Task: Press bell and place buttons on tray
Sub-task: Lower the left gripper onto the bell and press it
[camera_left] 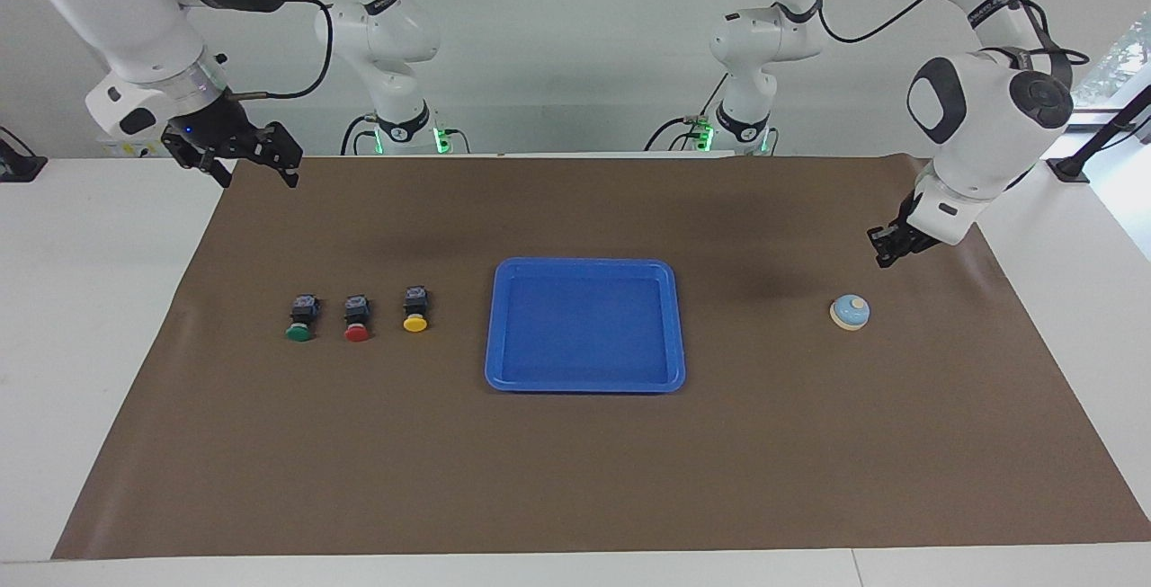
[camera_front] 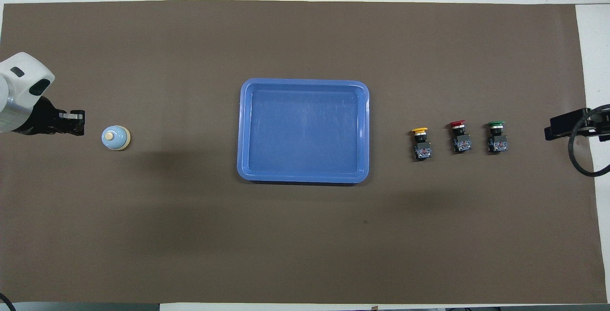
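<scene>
Two grippers are seen raised above the mat, and only one of them is placed for the bell. The left gripper (camera_left: 890, 248) hangs at the left arm's end of the table, its fingers drawn close together with no gap to be made out between them and nothing held. In the facing view it is seen clear of the bell (camera_left: 850, 312), which stands on the brown mat (camera_left: 575, 479) below the fingertips, offset from them toward the middle of the table. In the overhead view the same gripper (camera_front: 76, 123) is shown just beside the bell (camera_front: 116, 138), not yet over its pale knob. A press is therefore judged to call for a short shift toward the tray and then a descent straight onto the knob.

Outward from there, the tray (camera_left: 584, 383) lies flat at the middle of the mat, well apart from the left gripper, and nothing is seen in it. The three buttons lie in a row between the tray and the right gripper: the yellow button (camera_left: 415, 309) nearest the tray, then the red button (camera_left: 357, 319), then the green button (camera_left: 301, 318). Each is laid on its side, long axis running away from the robots, cap at the end farther from them.

The right gripper (camera_left: 254, 164) waits with its fingers spread wide and empty, over the mat's edge at the right arm's end. The buttons are judged to be its work.
</scene>
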Available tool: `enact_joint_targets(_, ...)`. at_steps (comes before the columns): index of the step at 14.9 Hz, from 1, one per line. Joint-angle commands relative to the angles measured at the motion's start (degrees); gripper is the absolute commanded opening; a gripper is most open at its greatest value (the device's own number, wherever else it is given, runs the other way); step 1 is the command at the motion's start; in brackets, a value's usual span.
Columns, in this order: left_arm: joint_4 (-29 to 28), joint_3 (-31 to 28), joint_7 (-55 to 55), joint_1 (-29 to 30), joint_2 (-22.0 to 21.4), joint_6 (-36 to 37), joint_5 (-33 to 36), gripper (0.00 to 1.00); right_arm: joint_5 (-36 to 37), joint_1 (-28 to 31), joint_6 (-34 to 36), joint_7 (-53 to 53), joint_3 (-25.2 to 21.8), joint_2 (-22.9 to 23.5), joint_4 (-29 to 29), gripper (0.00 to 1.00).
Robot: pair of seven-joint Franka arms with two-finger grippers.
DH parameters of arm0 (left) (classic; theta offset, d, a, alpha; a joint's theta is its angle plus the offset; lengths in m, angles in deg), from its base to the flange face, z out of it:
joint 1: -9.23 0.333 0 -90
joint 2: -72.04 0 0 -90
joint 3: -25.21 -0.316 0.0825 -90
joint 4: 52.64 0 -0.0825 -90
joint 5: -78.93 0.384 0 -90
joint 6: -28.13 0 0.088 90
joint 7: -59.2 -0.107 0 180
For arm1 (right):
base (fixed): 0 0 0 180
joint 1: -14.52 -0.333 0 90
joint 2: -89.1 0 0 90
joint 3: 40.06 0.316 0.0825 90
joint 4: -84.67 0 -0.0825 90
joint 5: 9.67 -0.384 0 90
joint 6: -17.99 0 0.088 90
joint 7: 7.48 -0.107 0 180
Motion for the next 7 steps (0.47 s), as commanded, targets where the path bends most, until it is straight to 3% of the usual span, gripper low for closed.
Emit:
enact_joint_targets(1,-4.2,-0.1,0.4,-0.3,0.1,-5.8,0.1,0.00,0.5,0.7,-0.2,0.9,0.5,-1.4,-1.7,1.00)
enact_joint_targets(7,-6.5,-0.2,0.5,-0.2,3.0,-11.2,0.1,0.00,0.5,0.8,-0.8,0.9,0.5,-2.5,-4.1,1.00)
